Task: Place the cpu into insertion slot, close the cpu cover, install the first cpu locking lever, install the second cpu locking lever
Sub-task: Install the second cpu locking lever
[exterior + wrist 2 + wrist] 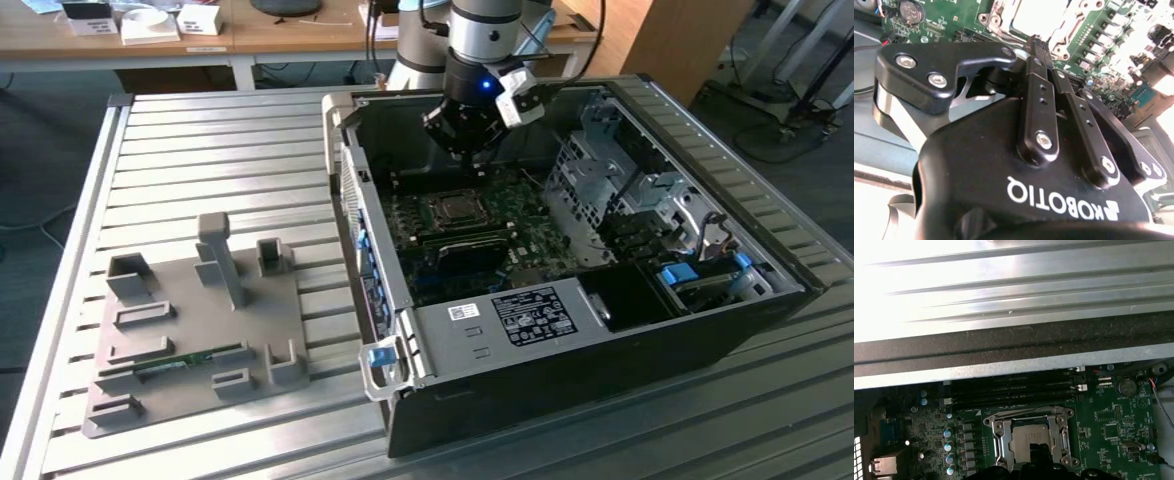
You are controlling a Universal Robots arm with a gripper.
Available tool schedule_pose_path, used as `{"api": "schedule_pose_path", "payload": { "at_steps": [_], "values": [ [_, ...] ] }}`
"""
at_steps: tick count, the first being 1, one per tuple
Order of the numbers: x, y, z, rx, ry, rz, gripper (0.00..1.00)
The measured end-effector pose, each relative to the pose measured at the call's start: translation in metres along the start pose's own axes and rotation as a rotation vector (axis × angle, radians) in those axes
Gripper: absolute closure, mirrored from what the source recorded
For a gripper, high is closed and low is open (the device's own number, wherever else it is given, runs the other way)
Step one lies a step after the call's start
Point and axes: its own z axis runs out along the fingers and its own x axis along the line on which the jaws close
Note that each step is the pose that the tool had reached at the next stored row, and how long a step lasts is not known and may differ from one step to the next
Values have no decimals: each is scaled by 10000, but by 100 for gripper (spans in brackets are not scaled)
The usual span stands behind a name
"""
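The cpu [1030,436] lies seated in the insertion slot [454,209] on the green motherboard [1114,425], with the cpu cover [1004,437] apparently lowered around it. The gripper [1035,41] hovers just above, its fingers [1036,95] pressed together and holding nothing, inside the black computer case [561,360].

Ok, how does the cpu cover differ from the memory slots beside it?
The cpu cover is a silvery square frame with a window; the memory slots are long, narrow and black. The cover is one piece; the slots are several parallel strips. Both sit on the green motherboard.
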Motion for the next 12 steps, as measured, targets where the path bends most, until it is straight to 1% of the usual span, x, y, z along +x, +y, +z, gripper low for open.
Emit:
{"api": "schedule_pose_path", "payload": {
  "at_steps": [8,12],
  "values": [
    [-5,-43,-5,-3,1,0,89],
    [-5,-44,-5,-2,1,1,89]
  ]
}}
